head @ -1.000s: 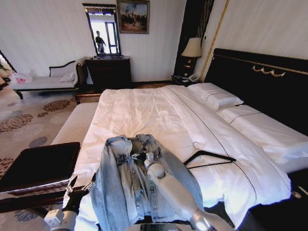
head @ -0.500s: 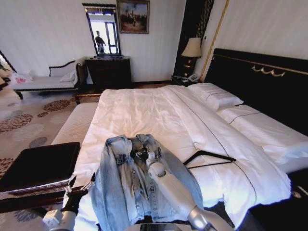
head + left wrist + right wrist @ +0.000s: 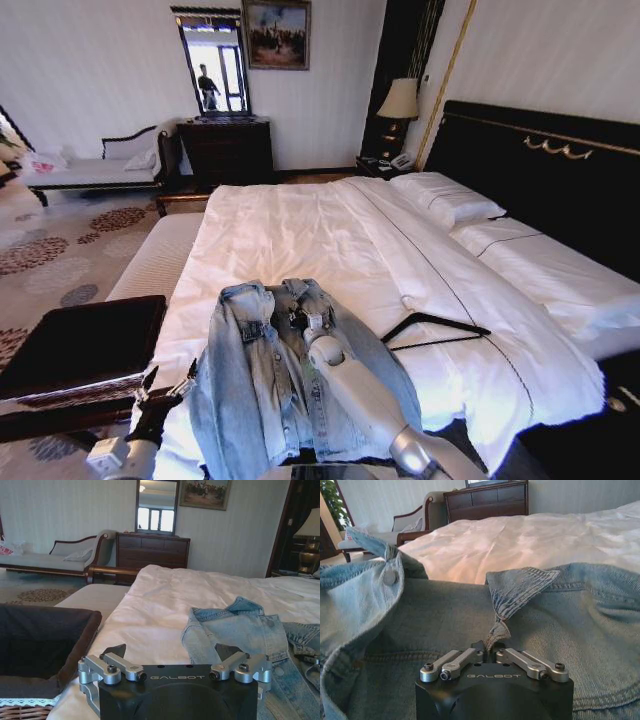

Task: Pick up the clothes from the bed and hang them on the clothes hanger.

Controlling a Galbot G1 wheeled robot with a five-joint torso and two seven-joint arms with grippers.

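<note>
Risk: right claw (image 3: 492, 652) is pinched on a thin tag of denim at the collar of the clothes (image 3: 290, 380); judged a slim hold, a lift could let the fabric slide out or raise the collar alone while the bulk drags on the sheet
Cause: heavy jacket, bite taken at one narrow fold, most of the cloth lying slack on the near end of the bed (image 3: 300, 230)
Left claw: left claw (image 3: 175, 672) spread and holding nothing, low at the near left corner of the bed, just beside the jacket's left sleeve
Basket: dark-lined wicker basket (image 3: 80, 345) near the left arm, beside the bed; a wide swing leftward could clip it
Clothes hanger: clothes hanger (image 3: 435, 330) flat on the sheet, just right of the jacket, apart from it; a dragged hem might snag or shove it
Farther: pillows (image 3: 445, 200) and headboard (image 3: 540, 170) at the far right, lamp (image 3: 400, 100) past them
Far wall: dresser (image 3: 228, 148) and chaise (image 3: 100, 165), well clear of the work
</note>
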